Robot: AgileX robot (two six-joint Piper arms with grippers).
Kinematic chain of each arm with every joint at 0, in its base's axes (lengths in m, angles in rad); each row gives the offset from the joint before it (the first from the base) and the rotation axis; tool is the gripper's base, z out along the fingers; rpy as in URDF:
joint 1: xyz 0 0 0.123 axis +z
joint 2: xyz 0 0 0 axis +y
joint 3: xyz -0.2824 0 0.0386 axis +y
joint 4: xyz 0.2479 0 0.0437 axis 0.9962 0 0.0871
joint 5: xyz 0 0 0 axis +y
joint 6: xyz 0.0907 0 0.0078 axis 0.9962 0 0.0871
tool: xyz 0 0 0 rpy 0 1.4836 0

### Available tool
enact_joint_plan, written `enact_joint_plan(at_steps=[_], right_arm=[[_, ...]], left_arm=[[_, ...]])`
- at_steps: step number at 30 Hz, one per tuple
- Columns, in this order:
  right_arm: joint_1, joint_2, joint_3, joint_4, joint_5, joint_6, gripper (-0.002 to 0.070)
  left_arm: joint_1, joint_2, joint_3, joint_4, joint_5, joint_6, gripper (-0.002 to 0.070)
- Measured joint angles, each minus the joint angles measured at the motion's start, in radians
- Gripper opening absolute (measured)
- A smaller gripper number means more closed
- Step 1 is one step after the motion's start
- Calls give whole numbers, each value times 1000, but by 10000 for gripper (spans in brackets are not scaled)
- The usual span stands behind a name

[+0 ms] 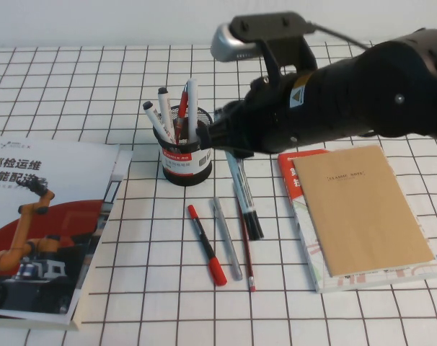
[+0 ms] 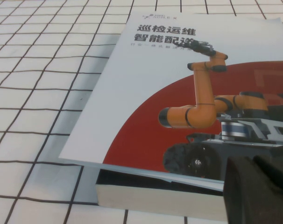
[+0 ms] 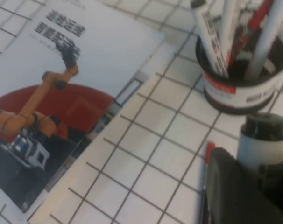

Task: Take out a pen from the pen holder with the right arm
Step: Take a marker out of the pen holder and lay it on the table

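Black mesh pen holder mid-table, four pens inside; right gripper at its 3 o'clock clamps one white marker. Three loose pens at 5 o'clock. Left gripper over booklet, 8 o'clock, grip unclear. White gridded tabletop.

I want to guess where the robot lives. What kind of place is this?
Probably a desk or a robot test table: a pen holder full of pens, a robot booklet, a notebook. The right gripper holds a marker beside the holder; the left gripper hangs over the booklet.
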Motion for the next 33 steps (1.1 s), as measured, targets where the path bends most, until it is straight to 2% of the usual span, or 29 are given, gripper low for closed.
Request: enact_joint_plan(at_steps=[9,17,22,33], right_arm=[[-57,167,0,164,34,35,121],[-69,315,-17,324,42,-123,121],[-69,388,-106,338,79,-198,121],[-69,514,-214,307,109,-238,121]], left_arm=[[0,0,0,0,0,0,-3],[0,0,0,0,0,0,-3],[0,0,0,0,0,0,-3],[0,0,0,0,0,0,-3]])
